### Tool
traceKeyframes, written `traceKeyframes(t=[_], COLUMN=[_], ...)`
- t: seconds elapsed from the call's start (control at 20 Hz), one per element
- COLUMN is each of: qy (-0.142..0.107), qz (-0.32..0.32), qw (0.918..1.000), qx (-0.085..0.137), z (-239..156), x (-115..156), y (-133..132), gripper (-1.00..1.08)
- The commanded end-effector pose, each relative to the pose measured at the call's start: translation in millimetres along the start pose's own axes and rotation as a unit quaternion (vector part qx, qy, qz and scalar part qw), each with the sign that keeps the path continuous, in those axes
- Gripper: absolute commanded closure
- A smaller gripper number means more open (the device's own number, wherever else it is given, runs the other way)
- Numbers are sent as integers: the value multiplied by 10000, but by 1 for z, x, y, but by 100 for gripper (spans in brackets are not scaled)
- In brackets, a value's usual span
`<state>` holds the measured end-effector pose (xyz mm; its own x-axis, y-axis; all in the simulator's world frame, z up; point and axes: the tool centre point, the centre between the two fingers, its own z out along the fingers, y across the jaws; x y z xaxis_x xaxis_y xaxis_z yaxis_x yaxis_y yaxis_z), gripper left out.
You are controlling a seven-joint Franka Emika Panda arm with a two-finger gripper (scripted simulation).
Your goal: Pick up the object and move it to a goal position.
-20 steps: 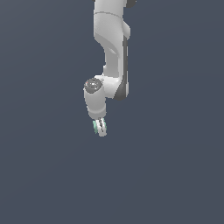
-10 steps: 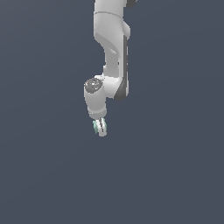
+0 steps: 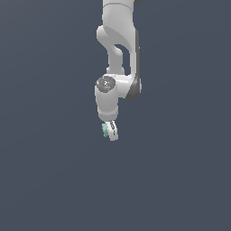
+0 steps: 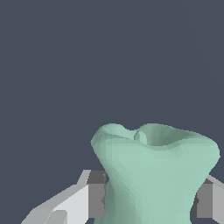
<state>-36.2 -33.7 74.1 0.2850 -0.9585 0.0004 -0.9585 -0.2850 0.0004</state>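
The jaws are clamped on the mint-green object, one grey pad pressed against each of its sides. The object sits between the fingers of the white gripper, which hangs below the arm over plain grey ground.

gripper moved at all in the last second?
Yes. In the exterior view the gripper sits a little further right in the frame than a second ago, shut on the mint-green object. The plain background offers no fixed landmark, so small shifts could go unnoticed.
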Motion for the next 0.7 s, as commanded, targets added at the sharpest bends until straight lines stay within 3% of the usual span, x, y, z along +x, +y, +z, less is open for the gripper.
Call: traceKeyframes(t=[0.0, 0.35, 0.65], qy=[2, 5, 3], qz=[-4, -3, -4], qw=[10000, 10000, 10000], qx=[3, 1, 1], z=[-13, -50, -66], x=[-16, -61, -80], y=[-11, -43, -58], gripper=[108, 108, 108])
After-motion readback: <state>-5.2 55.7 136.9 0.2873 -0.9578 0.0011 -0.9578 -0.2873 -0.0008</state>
